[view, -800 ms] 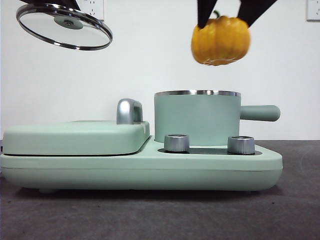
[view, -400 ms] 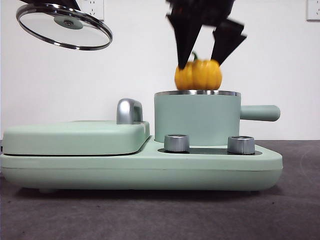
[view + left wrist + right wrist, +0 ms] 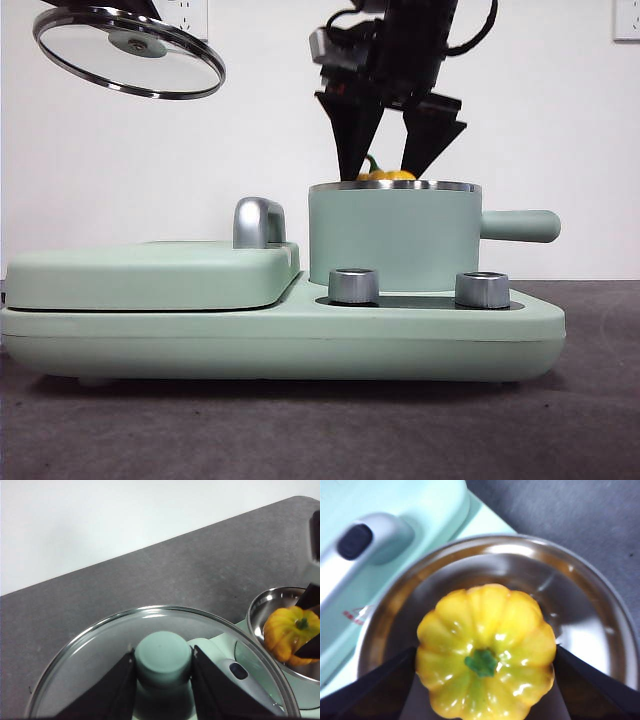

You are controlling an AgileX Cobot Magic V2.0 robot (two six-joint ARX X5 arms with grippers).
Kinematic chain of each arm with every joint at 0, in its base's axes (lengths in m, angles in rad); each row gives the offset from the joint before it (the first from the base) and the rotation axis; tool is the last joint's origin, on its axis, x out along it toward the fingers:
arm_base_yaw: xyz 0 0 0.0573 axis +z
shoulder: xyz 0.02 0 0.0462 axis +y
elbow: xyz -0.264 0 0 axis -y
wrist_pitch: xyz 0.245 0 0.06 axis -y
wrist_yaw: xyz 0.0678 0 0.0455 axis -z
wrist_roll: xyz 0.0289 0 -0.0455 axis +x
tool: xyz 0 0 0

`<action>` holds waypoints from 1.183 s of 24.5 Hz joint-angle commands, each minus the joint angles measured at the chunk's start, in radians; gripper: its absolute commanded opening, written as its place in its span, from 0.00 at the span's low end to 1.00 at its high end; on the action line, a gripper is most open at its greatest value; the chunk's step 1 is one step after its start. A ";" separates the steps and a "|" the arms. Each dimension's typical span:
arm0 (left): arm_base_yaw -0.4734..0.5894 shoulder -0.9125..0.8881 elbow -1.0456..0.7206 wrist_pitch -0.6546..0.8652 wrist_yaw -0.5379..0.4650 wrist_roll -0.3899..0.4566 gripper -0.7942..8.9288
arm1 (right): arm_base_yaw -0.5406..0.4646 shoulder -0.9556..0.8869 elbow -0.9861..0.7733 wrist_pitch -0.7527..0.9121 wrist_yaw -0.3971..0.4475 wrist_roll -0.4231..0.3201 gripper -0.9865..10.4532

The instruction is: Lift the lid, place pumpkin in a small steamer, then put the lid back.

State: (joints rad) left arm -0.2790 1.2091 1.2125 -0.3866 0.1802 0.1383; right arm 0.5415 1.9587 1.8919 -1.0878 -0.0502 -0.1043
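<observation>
While beneath a white wall (image 3: 560, 120): dark grey table (image 3: 590, 420).

the small steamer (image 3: 395, 235) stands on the right half of the appliance base (image 3: 280, 335), behind two knobs (image 3: 353, 285); its side handle (image 3: 518, 226) points right. a flat cover (image 3: 150, 272) lies on the left half, its chrome handle (image 3: 258, 222) just left of the steamer. the pumpkin (image 3: 486, 652) sits inside the steamer, between the right gripper's (image 3: 393, 150) jaws. the lid (image 3: 128, 52) hangs high at the left, above the cover, in the left gripper (image 3: 162, 680).
</observation>
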 commanded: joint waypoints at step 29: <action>-0.002 -0.001 0.024 0.045 0.003 0.006 0.10 | -0.005 0.035 0.074 -0.010 -0.002 0.030 0.44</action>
State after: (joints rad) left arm -0.2790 1.2091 1.2125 -0.3706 0.1806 0.1383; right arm 0.5327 1.9972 1.9312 -1.0988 -0.0521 -0.0956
